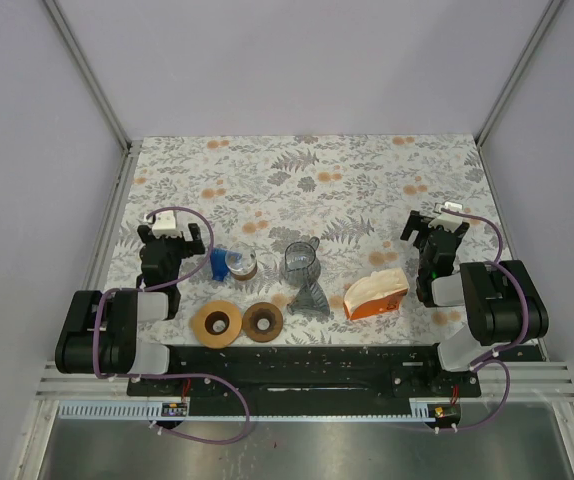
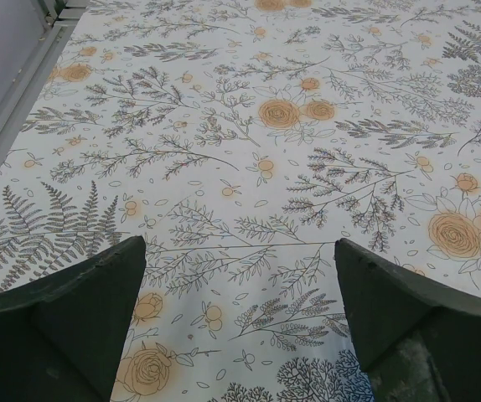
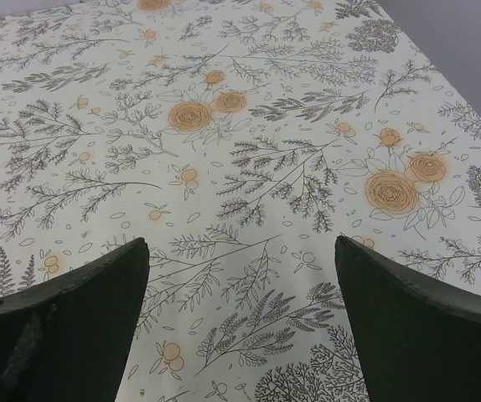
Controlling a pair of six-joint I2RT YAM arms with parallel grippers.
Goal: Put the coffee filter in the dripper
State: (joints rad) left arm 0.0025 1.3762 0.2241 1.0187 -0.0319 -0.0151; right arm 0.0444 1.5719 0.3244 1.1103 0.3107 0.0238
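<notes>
A translucent grey dripper (image 1: 302,262) stands upright near the middle of the floral cloth, and a grey cone-shaped piece (image 1: 312,298) lies on its side just in front of it. To its right lies a fan-shaped cream and orange pack of coffee filters (image 1: 375,295). My left gripper (image 1: 174,234) sits left of the dripper, open and empty. Over to the right of the filter pack, my right gripper (image 1: 434,228) is also open and empty. Both wrist views show only bare cloth between wide-apart jaws: left gripper (image 2: 240,285), right gripper (image 3: 240,285).
A blue object with a round jar (image 1: 233,263) stands between the left gripper and the dripper. A tan ring (image 1: 216,323) and a brown ring (image 1: 262,321) lie near the front edge. Metal frame rails (image 1: 102,240) border the table.
</notes>
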